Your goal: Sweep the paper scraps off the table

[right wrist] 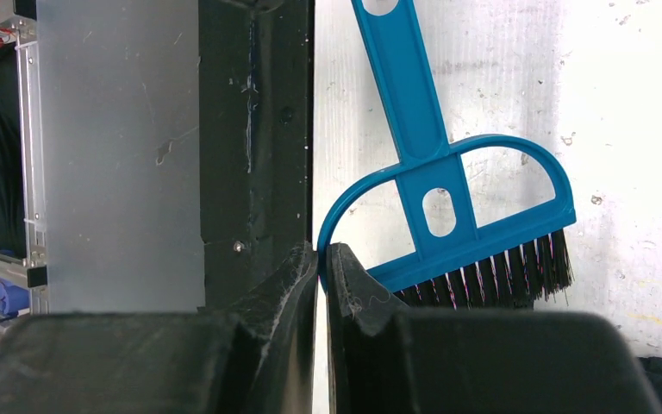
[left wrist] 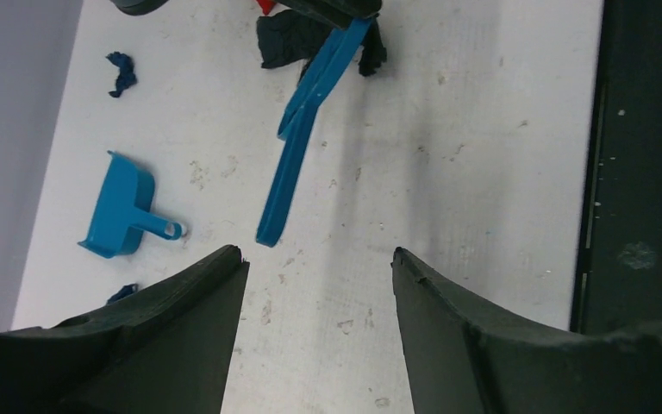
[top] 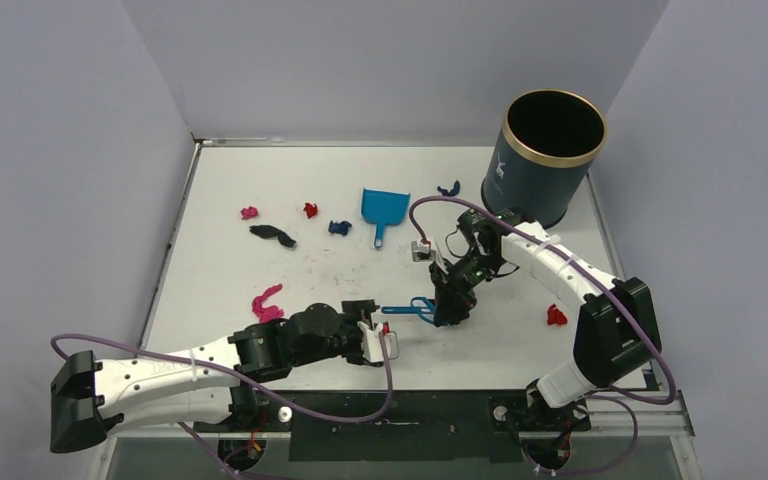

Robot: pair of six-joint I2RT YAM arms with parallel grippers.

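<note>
Paper scraps lie on the off-white table (top: 520, 345): pink (top: 249, 212), red (top: 310, 209), dark blue (top: 338, 227), black (top: 272, 235), magenta (top: 266, 303), another dark blue (top: 449, 189) and a red one (top: 556, 316) at the right. My right gripper (top: 450, 300) is shut on the curved frame of the small blue hand brush (right wrist: 448, 216), at the bristle end; its jaws (right wrist: 321, 254) pinch the frame's left end. The brush handle (top: 400, 310) points at my left gripper (top: 378, 340), which is open and empty (left wrist: 318, 259), just short of the handle tip (left wrist: 271, 228).
A blue dustpan (top: 384, 207) lies mid-table, also in the left wrist view (left wrist: 125, 207). A dark bin with a gold rim (top: 545, 155) stands at the back right. Grey walls close in the left, back and right sides. The dark rail (top: 400, 410) runs along the near edge.
</note>
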